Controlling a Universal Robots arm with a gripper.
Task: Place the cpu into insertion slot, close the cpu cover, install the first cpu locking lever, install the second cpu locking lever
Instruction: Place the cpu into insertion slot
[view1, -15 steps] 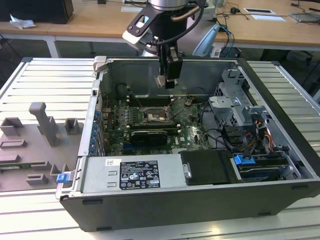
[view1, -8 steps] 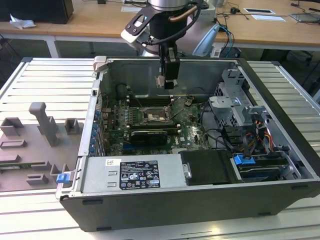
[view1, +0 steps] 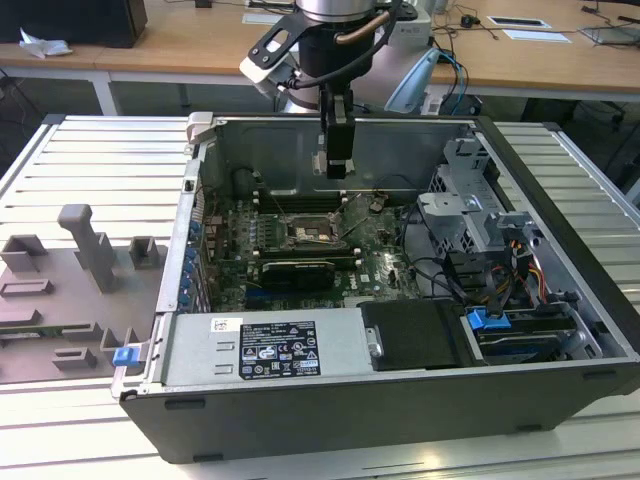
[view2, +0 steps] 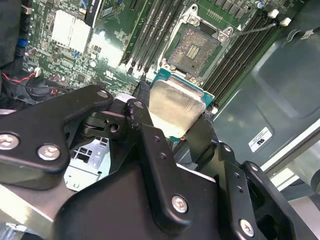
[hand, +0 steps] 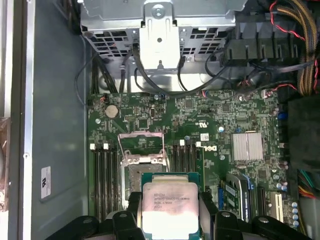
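Nearest the wrist cameras, the gripper (view2: 171, 122) is clamping the cpu (hand: 170, 205) by two opposite edges. Its black fingers (view2: 145, 125) are pressing in from either side, and the pale metal top is facing the cameras. The chip is riding in the air and touching nothing else. In the second wrist view it is looking somewhat tilted against the board, though the camera angle may account for that. Just beyond it, the insertion slot (view2: 192, 47) is lying open on the green circuit board (hand: 200, 115) with its dark contact field exposed. In the first wrist view the chip is overlapping the slot's near edge, so placement is judged to be under way but not yet done. The cpu cover (hand: 142, 159) is standing raised at the far side of the slot, and a thin lever rod (view2: 252, 30) is angling away beside it, apparently released. The memory slots (hand: 105, 175) are flanking the socket closely. Doing this step well is judged to call for squaring the chip's edges to the silvery rim, levelling it, centring it over the slot and keeping the grip firm. Contact with the raised cover or sideways dragging could risk damage. Farther off, the computer case (view1: 400, 400) is lying open on the bench.
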